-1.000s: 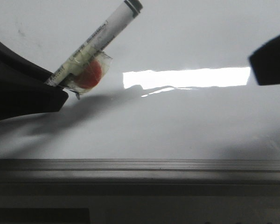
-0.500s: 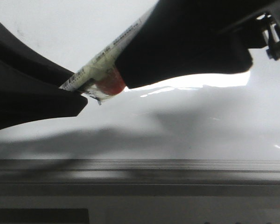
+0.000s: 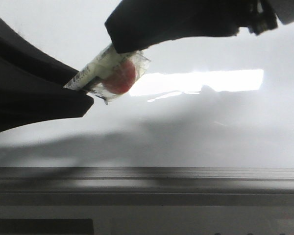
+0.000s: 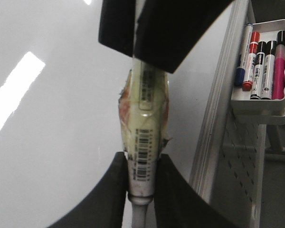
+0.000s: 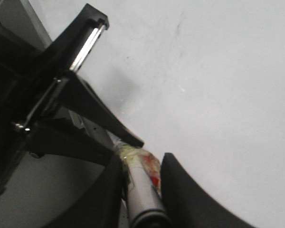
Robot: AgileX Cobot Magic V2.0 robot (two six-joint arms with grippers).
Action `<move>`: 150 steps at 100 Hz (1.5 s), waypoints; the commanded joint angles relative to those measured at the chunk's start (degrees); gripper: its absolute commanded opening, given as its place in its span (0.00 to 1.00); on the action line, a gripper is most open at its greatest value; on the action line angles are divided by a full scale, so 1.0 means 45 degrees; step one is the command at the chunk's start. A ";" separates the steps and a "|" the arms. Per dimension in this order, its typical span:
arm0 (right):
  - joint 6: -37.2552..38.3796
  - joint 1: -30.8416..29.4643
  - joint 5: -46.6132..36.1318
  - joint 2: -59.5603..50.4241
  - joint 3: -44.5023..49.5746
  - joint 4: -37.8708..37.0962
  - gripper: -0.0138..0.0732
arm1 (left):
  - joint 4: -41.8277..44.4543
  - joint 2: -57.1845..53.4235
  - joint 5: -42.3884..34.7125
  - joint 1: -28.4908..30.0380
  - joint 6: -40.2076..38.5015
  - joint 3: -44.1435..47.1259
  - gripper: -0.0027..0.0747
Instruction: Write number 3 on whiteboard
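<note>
Uncap the marker before you write

Your left gripper [image 4: 141, 183] clamps the marker [image 4: 145, 156] at its tip end; your right gripper [image 5: 140, 173] straddles the far end, but grip isn't clear. Close firmly, pull straight along the barrel. The whiteboard [image 3: 210, 132] beneath shows no 3 yet.
</note>
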 commanded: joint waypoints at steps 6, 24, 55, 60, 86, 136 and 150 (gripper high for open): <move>-0.0080 0.0017 -0.0506 -0.0081 -0.0460 -0.0107 0.09 | -0.0120 -0.0095 -0.1276 -0.0085 -0.0099 -0.0417 0.01; -0.0080 0.0017 -0.0594 -0.0073 -0.0460 -0.0107 0.08 | -0.0434 -0.0095 -0.1295 -0.0085 -0.0099 -0.0417 0.34; -0.0080 -0.0636 -0.0462 -0.0204 -0.1202 -0.0032 0.08 | -0.2584 -0.1821 -0.0658 0.0781 -0.0099 -0.0417 0.61; -0.0080 -0.0944 0.0403 -0.0204 -0.1725 -0.0032 0.08 | -0.2733 -0.2238 -0.0579 0.1072 -0.0099 -0.0417 0.61; -0.0080 -0.2131 0.2367 -0.0124 -0.3765 -0.0032 0.08 | -0.3006 -0.3574 -0.0604 0.2077 -0.0099 -0.0417 0.55; -0.0080 -0.3215 0.3104 0.1500 -0.5099 -0.0273 0.08 | -0.3006 -0.3549 -0.0623 0.2169 -0.0099 -0.0417 0.55; -0.0080 -0.3558 0.2939 0.1505 -0.5219 -0.0657 0.08 | -0.3006 -0.3549 -0.0623 0.2169 -0.0099 -0.0417 0.55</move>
